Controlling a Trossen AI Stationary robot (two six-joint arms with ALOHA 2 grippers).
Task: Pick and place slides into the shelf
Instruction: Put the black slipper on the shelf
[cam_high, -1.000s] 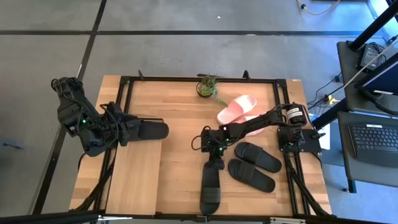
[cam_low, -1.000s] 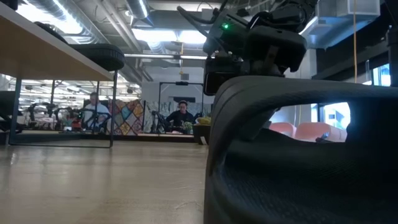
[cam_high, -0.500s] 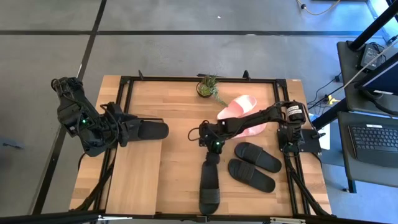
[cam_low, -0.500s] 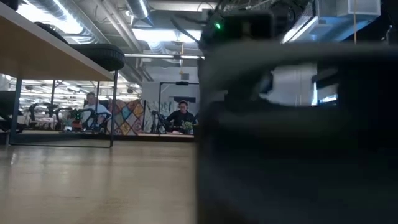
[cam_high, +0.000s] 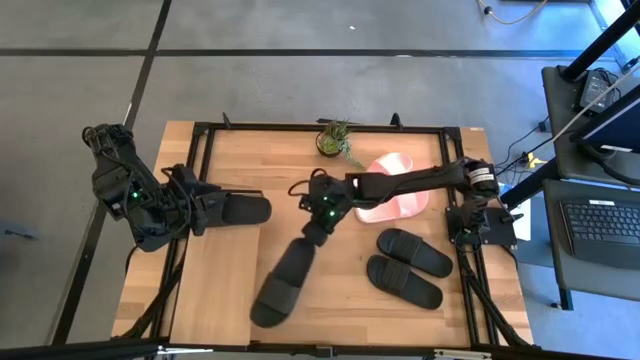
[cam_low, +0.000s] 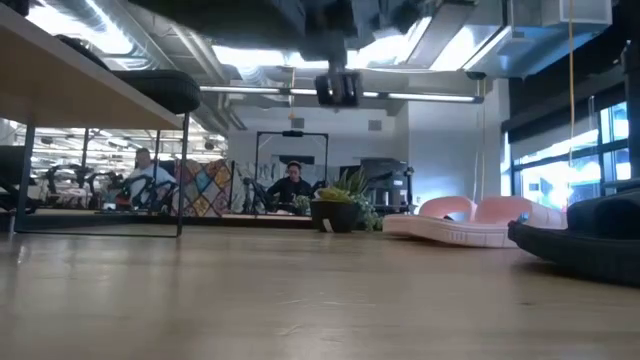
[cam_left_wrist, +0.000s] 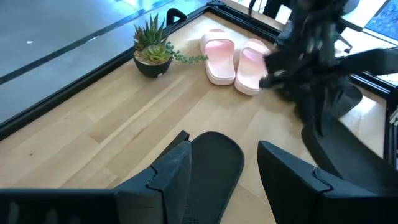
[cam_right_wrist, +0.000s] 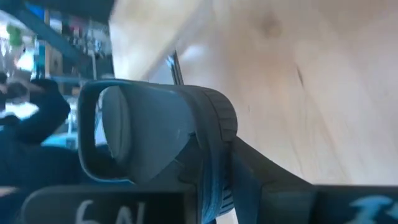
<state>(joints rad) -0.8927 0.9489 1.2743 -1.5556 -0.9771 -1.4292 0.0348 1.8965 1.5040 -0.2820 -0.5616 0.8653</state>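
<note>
The black slide (cam_high: 283, 282) hangs from the right gripper (cam_high: 316, 228), pinched at one end, its long sole slanting down toward the table's near-left with the free end well above the wood. In the right wrist view the slide fills much of the frame and the jaws are closed hard on the slide's edge. It is a thin hold on a long, floppy thing — I judge it could swing, twist in the jaws or drop if the arm moves briskly.

The shelf (cam_high: 218, 270) is the raised plank on the left side of the table, and the slide's dangling tip is just beside its inner edge. That tip could catch the plank's edge or go under it instead of on top, unless it is carried higher.

A second black slide (cam_high: 238, 210) lies at the shelf's far end, with the left gripper (cam_left_wrist: 217, 168) around it. Its fingers (cam_left_wrist: 168, 171) stand wide on either side of the sole, and I cannot tell if they grip it. With both arms near the same plank, the hanging slide could knock that one or brush the left arm.

Two more black slides (cam_high: 410, 265) lie side by side on the right, the pink pair (cam_left_wrist: 233, 56) beyond them near a small plant (cam_high: 333, 137) — all well apart from the carry.
</note>
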